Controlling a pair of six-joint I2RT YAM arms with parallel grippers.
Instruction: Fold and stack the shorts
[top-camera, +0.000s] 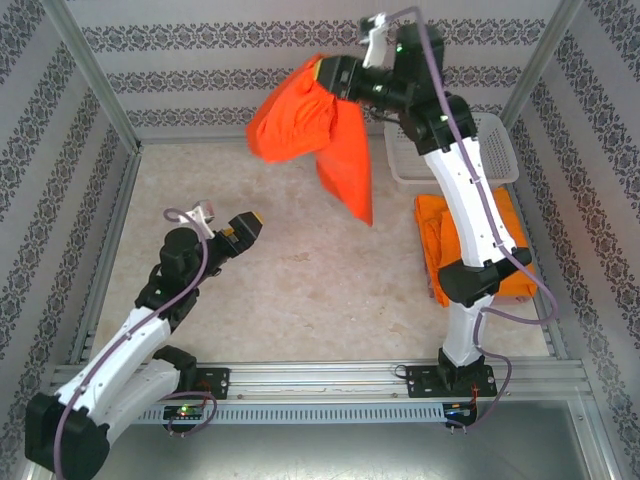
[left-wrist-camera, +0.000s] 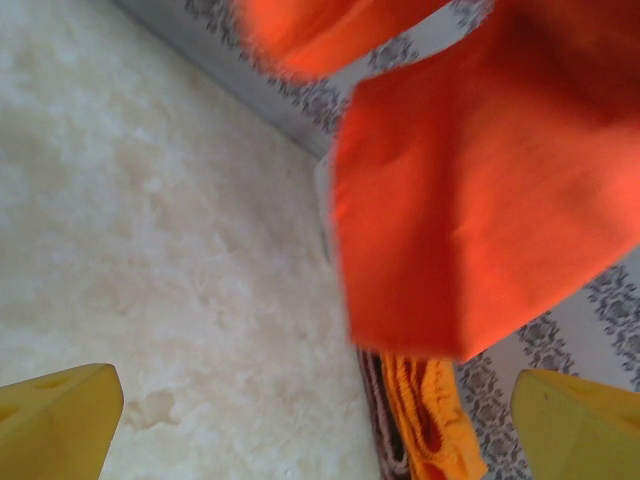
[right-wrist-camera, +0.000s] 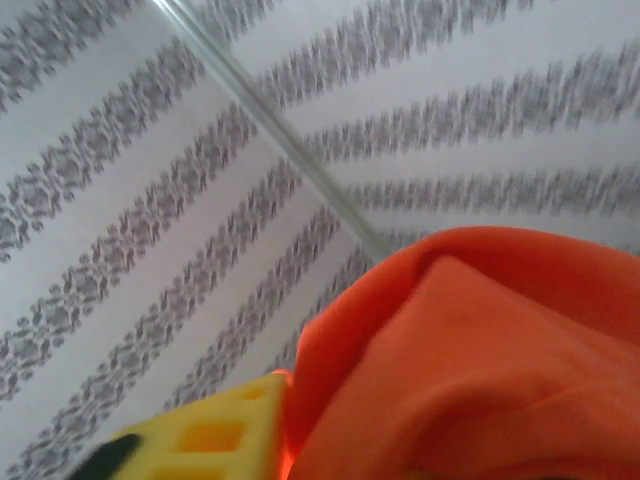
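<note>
A bright orange pair of shorts (top-camera: 300, 115) hangs in the air over the far middle of the table, bunched at the tip of my right gripper (top-camera: 330, 72). In the right wrist view the cloth (right-wrist-camera: 480, 360) presses against one yellow finger (right-wrist-camera: 210, 430) and hides the other, so the jaw gap is not visible. The hanging shorts (left-wrist-camera: 480, 200) look blurred in the left wrist view. Folded orange shorts (top-camera: 440, 240) lie stacked at the right under the right arm, with a pinkish layer (left-wrist-camera: 385, 430) beneath the orange folds (left-wrist-camera: 430, 420). My left gripper (top-camera: 248, 222) (left-wrist-camera: 320, 410) stands open and empty at the near left.
A white lattice basket (top-camera: 495, 150) stands at the back right, beside the stack. Patterned walls and metal frame posts (top-camera: 90, 70) enclose the table. Bare tabletop (top-camera: 270, 260) spreads between the arms.
</note>
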